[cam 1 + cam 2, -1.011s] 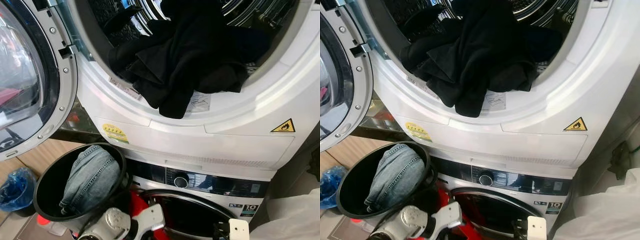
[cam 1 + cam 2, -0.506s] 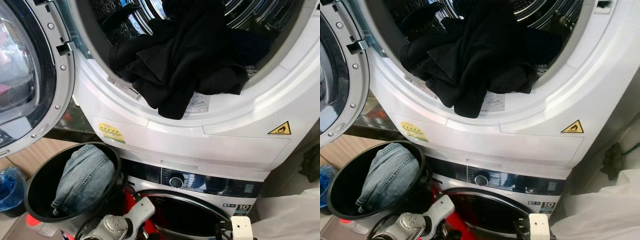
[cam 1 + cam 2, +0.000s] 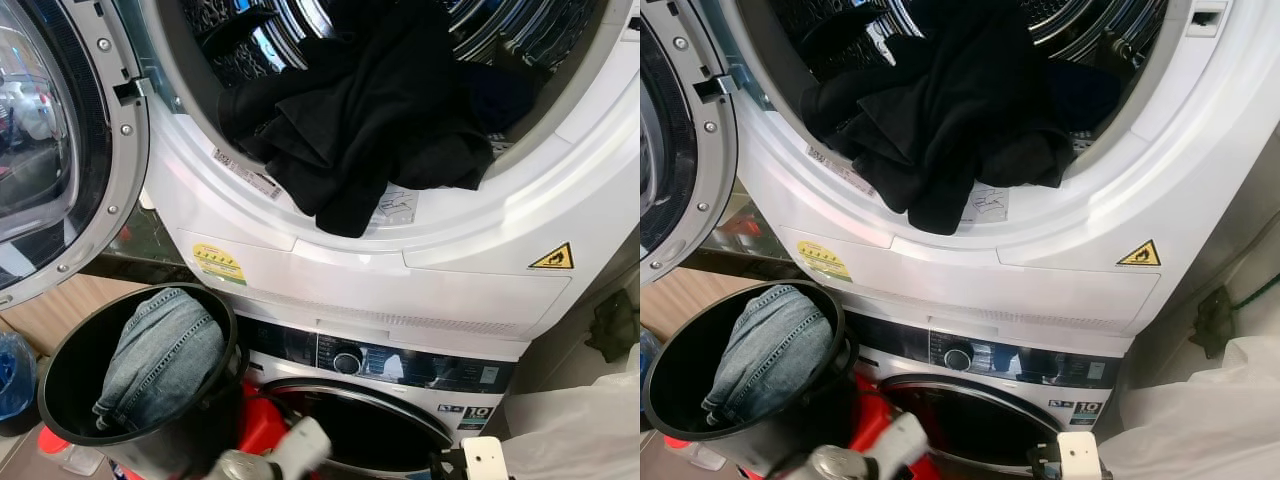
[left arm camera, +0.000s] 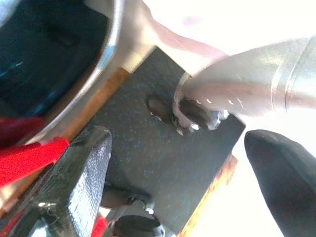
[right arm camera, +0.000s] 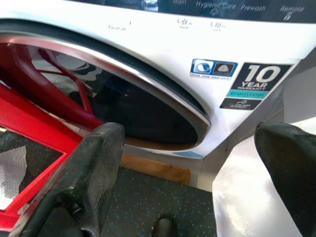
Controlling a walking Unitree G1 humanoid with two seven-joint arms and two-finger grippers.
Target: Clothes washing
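Head views: the dryer [image 3: 480, 270] sits on the washer [image 3: 400, 365], its door [image 3: 60, 150] swung wide to the robot's left. Black clothes [image 3: 370, 110] spill from the drum over the lower rim. A black bucket [image 3: 215, 410] stands below left with jeans [image 3: 160, 355] inside. Since a second ago the whole picture has slid a little, so the camera has moved, not the laundry; the left arm's silver joint has dropped to the bottom edge and is blurred. I judge no garment has been taken up yet: the robot seems to be settling its stance. The opening is broad with free room above the clothes; the door edge and bucket rim crowd the left side.

Left wrist view: the left hand [image 4: 177, 177] hangs low with fingers spread, gripping nothing, over a dark mat [image 4: 148, 148] beside a chrome rim and something red.

Right wrist view: the right hand [image 5: 192, 182] is also spread and empty, facing the washer's closed door [image 5: 133, 108] and its warranty sticker [image 5: 259, 81]. A red frame [image 5: 29, 128] lies close on one side, limiting swing there.
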